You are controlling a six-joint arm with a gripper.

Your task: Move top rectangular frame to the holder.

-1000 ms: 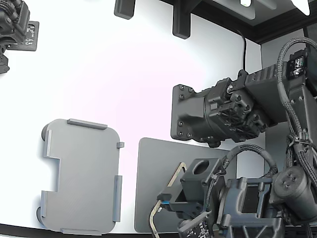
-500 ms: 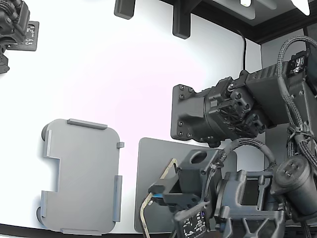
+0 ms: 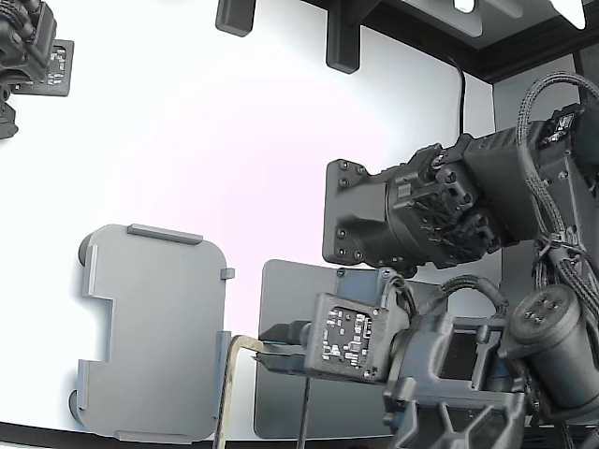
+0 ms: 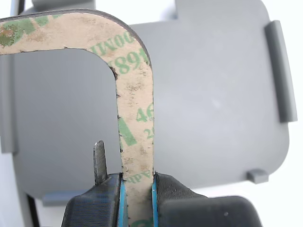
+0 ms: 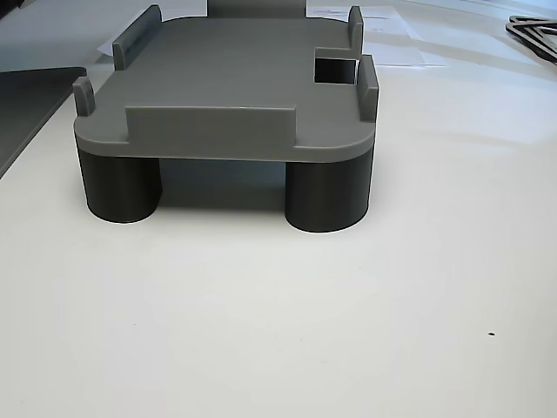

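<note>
The top rectangular frame [image 4: 136,113] is thin, tan with green print, with a rounded corner. My gripper [image 4: 137,189] is shut on one of its sides between blue-padded jaws. In the exterior view the frame [image 3: 225,379] hangs lifted from my gripper [image 3: 269,344], its free part over the right edge of the holder [image 3: 150,327]. The holder is a light grey tray with raised edge tabs and a notched side. It fills the background of the wrist view [image 4: 213,94] and stands on dark round legs in the other view [image 5: 235,87].
A dark grey flat mat [image 3: 285,393] lies right of the holder, below my arm. My arm [image 3: 402,220] hangs over the table at the exterior view's right. Another black device [image 3: 28,51] sits at the far left. A dark frame-like thing [image 5: 533,30] lies at the back right of the other view.
My gripper has moved left from over the mat towards the holder, carrying the frame. The wrist has turned, so the frame now shows more of its opening.
</note>
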